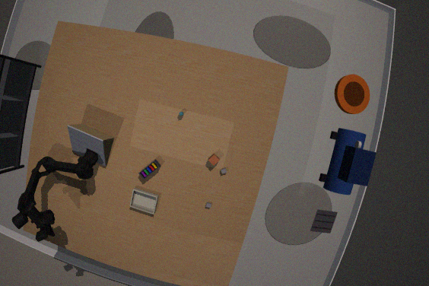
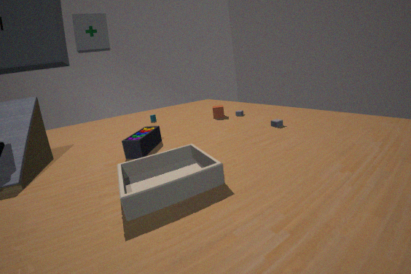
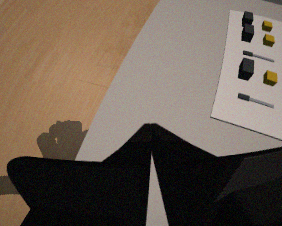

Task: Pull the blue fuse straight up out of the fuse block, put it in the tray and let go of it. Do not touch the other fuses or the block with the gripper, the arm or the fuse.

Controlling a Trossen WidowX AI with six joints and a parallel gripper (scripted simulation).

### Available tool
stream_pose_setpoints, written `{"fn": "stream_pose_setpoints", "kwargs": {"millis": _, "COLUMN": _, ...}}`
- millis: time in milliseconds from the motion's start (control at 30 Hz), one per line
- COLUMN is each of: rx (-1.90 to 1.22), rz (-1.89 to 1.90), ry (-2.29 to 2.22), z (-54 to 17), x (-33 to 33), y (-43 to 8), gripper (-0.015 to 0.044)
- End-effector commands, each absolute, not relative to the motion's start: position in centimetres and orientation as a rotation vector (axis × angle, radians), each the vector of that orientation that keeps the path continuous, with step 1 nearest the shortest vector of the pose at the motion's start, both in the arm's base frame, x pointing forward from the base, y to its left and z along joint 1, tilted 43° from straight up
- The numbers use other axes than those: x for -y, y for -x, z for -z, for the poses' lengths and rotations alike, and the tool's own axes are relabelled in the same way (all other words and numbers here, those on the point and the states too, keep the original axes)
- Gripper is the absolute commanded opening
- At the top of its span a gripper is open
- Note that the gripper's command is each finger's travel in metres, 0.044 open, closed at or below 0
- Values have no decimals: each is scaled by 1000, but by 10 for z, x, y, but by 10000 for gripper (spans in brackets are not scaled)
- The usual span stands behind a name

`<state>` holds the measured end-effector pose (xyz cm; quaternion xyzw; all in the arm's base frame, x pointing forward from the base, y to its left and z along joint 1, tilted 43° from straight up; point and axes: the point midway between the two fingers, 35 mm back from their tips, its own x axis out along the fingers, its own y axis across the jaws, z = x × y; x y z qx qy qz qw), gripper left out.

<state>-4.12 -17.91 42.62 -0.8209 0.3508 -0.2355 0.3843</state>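
We are looking at a wooden table in a grey-walled room, with the black arm folding back at the table's near-left corner beside a grey wedge-shaped console. The gripper is sitting with its fingers pressed together, only a thin sliver showing between them, holding nothing, and pointing past the table's edge at a grey surface with a white panel. The blue fuse is sitting in the dark fuse block among the other coloured fuses, well apart from the gripper. The tray is lying just beside the block, nothing inside it. An orange block, two small grey cubes and a small teal piece are resting farther out.
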Motion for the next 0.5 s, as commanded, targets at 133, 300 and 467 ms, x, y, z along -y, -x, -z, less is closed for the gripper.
{"fn": "stream_pose_setpoints", "kwargs": {"millis": 133, "rx": -737, "rz": 586, "ry": 1989, "z": -444, "x": 154, "y": -4, "gripper": 64}}
{"fn": "stream_pose_setpoints", "kwargs": {"millis": 300, "rx": -634, "rz": 489, "ry": 1850, "z": -450, "x": 116, "y": -74, "gripper": 64}}
{"fn": "stream_pose_setpoints", "kwargs": {"millis": 467, "rx": -614, "rz": 368, "ry": 1858, "z": -444, "x": 85, "y": -127, "gripper": 64}}
